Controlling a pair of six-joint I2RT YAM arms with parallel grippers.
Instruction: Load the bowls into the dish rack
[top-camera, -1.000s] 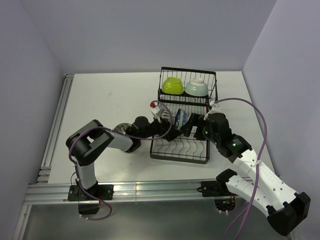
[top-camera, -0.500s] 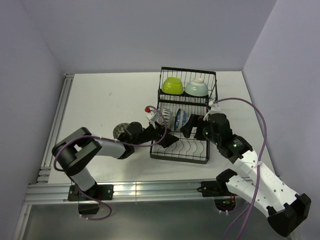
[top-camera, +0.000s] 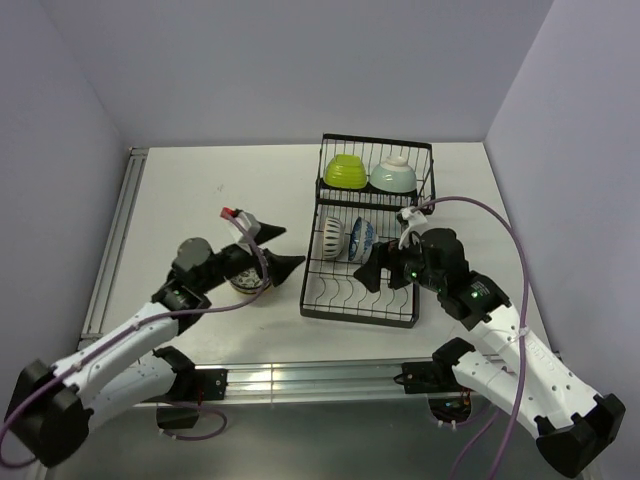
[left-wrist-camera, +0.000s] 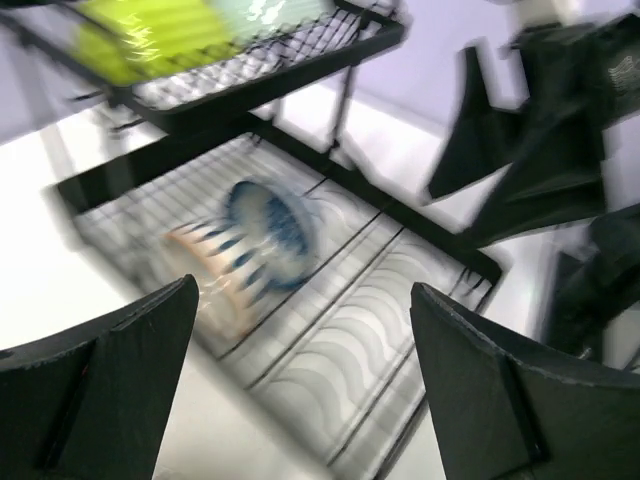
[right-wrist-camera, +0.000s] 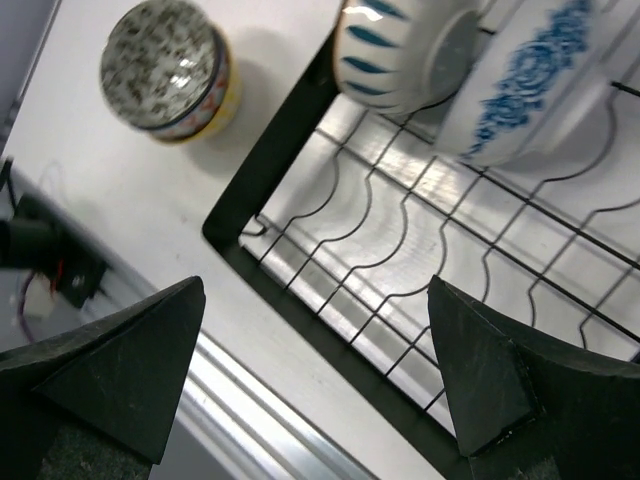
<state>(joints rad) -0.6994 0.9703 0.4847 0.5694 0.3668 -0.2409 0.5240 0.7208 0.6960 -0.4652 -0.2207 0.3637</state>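
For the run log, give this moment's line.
left hand open, empty | right hand open, empty | dish rack four bowls | patterned bowl on table

- The left arm (top-camera: 120, 343) and the right arm (top-camera: 505, 345) are built of white links joined by rounded black joint housings.
- A purple cable (top-camera: 470, 204) is looped along each arm and is ended in a white connector at the wrist.
- Small green lights (top-camera: 466, 293) are seen on the right arm's black forearm section.
- A red tag (top-camera: 228, 213) is carried at the left wrist.
- The left hand (top-camera: 283, 248) and the right hand (top-camera: 372, 267) are matte black, each with two broad wedge-shaped fingers (right-wrist-camera: 110, 350).
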